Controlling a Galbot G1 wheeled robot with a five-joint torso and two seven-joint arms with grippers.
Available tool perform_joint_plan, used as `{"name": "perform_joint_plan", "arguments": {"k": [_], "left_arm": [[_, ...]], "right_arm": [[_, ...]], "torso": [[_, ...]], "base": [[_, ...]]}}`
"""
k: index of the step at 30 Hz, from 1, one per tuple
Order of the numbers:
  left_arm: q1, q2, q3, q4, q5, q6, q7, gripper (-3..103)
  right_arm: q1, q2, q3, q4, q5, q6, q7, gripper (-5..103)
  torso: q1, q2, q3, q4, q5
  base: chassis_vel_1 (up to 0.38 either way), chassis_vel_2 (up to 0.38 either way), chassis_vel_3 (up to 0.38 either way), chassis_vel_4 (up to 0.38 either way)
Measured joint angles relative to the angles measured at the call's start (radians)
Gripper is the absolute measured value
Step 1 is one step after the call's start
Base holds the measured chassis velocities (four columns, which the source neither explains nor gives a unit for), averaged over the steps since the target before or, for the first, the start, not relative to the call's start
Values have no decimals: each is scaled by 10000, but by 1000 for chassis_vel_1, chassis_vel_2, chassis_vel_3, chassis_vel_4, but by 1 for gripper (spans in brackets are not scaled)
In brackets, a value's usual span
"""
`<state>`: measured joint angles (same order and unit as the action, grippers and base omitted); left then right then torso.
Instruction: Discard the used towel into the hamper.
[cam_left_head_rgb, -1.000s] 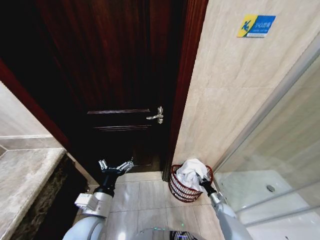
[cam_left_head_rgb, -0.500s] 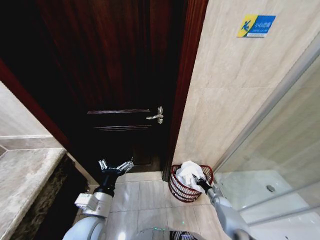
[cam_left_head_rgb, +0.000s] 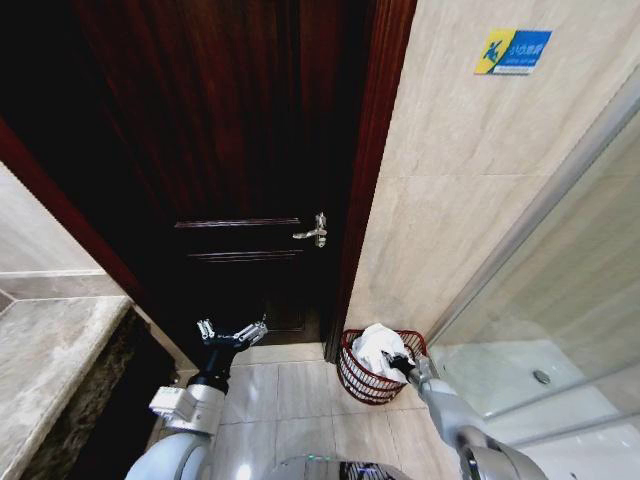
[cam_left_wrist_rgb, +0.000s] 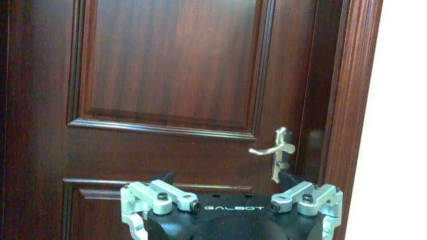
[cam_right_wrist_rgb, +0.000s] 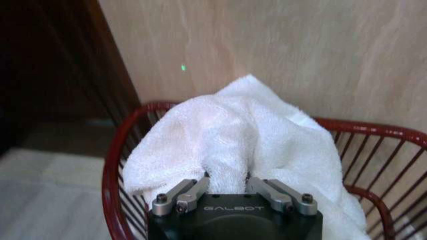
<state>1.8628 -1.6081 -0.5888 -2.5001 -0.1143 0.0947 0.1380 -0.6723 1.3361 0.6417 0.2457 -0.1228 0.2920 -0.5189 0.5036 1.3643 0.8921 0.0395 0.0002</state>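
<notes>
Two big surfaces frame the corner: a dark wooden door (cam_left_head_rgb: 240, 170) with a silver lever handle (cam_left_head_rgb: 313, 231), and the beige tiled wall (cam_left_head_rgb: 460, 200) beside it, with a glass shower screen (cam_left_head_rgb: 560, 300) farther right. On the floor tiles (cam_left_head_rgb: 290, 390) at the foot of the wall stands the hamper (cam_left_head_rgb: 352, 378), a dark-red wire basket. The white towel (cam_left_head_rgb: 376, 343) is heaped in it, bulging above the rim and draped down the inside of the bars.

Compared with a second ago, the towel sits lower and is more bunched, and the right arm has moved down, so the right hand (cam_left_head_rgb: 404, 365) now pushes into the towel in the basket. In the right wrist view its fingers (cam_right_wrist_rgb: 179, 196) are clenched on a ridge of the terry cloth, so the right hand is grasping the towel.

Judging from this, the towel is already where it belongs; only the release looks left to do.

Parked well apart, the left hand (cam_left_head_rgb: 232, 334) hovers near the door, fingers spread and released.
</notes>
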Motion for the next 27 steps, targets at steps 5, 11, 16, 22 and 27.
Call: {"name": "perform_joint_plan", "arguments": {"k": [5,11,16,22,27], "left_arm": [[0,0,0,1,0,0,0,100],[-1,0,1,1,0,0,0,100],[0,0,0,0,0,0,0,100],[0,0,0,0,0,0,0,100],[0,0,0,0,0,0,0,100]], "right_arm": [[419,37,-63,-608,-424,-293,345,14],[893,175,-57,-1172,-875,-1439,1293,14],[905,193,-46,-1319,-250,-2113,1248,14],[1017,334,-40,-1344,45,-2711,1518,14],[1037,453,-15,-1282,158,-3094,1660,14]], "torso": [[0,0,0,-1,-2],[0,0,-1,2,-3],[0,0,-1,-2,-4],[0,0,-1,-2,-5],[0,0,0,0,1]], "base": [[0,0,0,0],[0,0,0,0],[0,0,0,0],[0,0,0,0],[0,0,0,0]]}}
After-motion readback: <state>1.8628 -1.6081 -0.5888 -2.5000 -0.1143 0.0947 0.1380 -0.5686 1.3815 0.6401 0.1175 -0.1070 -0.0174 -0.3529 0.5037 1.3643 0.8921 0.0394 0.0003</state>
